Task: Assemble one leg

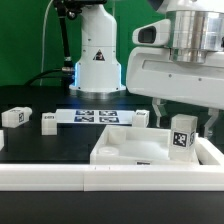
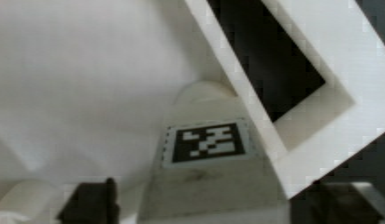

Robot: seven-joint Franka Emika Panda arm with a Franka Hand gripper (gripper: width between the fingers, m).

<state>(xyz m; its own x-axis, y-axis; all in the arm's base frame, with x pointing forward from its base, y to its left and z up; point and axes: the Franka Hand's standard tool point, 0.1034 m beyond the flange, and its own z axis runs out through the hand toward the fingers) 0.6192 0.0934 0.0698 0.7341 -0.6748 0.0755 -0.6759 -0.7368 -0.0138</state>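
white rectangular leg (image 1: 181, 135) (image 2: 210, 150), black-and-white tag on its face, upright, at the panel's corner

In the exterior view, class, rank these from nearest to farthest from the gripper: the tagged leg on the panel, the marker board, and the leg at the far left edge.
1. The leg, right by the gripper, at the exterior view's right.
2. The marker board, mid-table, further back.
3. The far-left leg, at the exterior view's left edge.

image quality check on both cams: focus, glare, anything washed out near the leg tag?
Exterior view: leg tag sharp and readable; white panel bright with faint edges; blue glow on the robot base behind. Wrist view: soft overall, leg tag still legible, white surfaces blend together, gripper fingers dark and blurred.
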